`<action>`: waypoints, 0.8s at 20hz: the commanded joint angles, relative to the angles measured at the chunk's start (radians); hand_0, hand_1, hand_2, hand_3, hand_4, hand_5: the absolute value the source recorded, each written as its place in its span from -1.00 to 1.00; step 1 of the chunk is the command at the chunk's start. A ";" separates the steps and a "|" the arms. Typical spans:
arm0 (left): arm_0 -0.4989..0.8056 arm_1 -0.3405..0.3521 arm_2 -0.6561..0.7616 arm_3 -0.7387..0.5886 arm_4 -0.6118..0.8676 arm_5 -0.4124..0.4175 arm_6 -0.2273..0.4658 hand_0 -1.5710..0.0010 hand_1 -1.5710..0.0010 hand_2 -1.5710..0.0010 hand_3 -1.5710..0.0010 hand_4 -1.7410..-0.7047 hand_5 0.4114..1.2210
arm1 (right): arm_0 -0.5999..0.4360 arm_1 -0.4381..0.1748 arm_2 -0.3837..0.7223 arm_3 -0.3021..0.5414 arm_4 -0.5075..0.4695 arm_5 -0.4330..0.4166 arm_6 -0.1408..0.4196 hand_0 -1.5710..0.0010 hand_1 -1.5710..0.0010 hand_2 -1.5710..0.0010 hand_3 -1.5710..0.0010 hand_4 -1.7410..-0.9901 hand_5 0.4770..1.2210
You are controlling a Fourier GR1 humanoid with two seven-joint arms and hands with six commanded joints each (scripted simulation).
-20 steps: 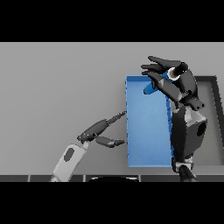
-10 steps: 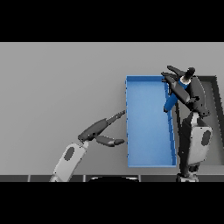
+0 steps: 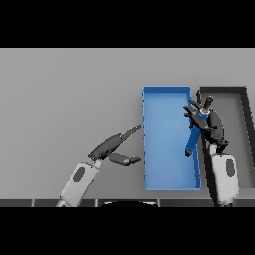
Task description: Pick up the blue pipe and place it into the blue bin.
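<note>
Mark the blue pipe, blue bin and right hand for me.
blue pipe (image 3: 193, 140): head view, middle of its shaft, below the hand.
blue bin (image 3: 167, 89): head view, far rim.
right hand (image 3: 214, 124): head view, back of the hand.

My right hand (image 3: 206, 121) holds the pipe (image 3: 194, 138) over the bin (image 3: 167, 182), at its 3 o'clock wall; my left hand (image 3: 115, 147) lies at the bin's 9 o'clock; a tray (image 3: 244, 99) sits at 3 o'clock.
</note>
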 commanded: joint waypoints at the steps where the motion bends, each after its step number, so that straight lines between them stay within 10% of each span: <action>1: -0.001 0.003 0.003 0.006 -0.006 0.005 -0.005 1.00 1.00 1.00 1.00 0.58 -0.84 | 0.012 -0.036 0.037 0.008 -0.034 -0.031 0.000 -1.00 -1.00 -1.00 -1.00 -0.35 1.00; 5: 0.005 0.000 -0.007 -0.006 -0.008 0.004 -0.006 1.00 1.00 1.00 1.00 0.58 -0.82 | 0.030 -0.161 0.204 0.058 -0.194 -0.170 0.000 -1.00 -1.00 -1.00 0.18 -0.73 1.00; 8: -0.008 0.002 0.000 -0.004 -0.006 0.005 0.003 1.00 1.00 1.00 1.00 0.58 -0.80 | 0.017 -0.266 0.321 0.073 -0.366 -0.293 0.000 -1.00 -1.00 -0.93 0.42 -0.69 0.84; 12: 0.002 0.005 -0.003 -0.009 -0.007 0.003 -0.002 1.00 1.00 1.00 1.00 0.58 -0.80 | -0.042 -0.362 0.415 0.110 -0.480 -0.395 0.000 0.12 0.16 0.20 0.76 -0.01 0.74; 16: -0.002 0.007 0.007 -0.002 0.001 0.000 0.003 1.00 1.00 1.00 1.00 0.57 -0.80 | -0.108 -0.478 0.556 0.128 -0.424 -0.313 0.000 0.64 0.66 0.67 0.90 0.31 0.30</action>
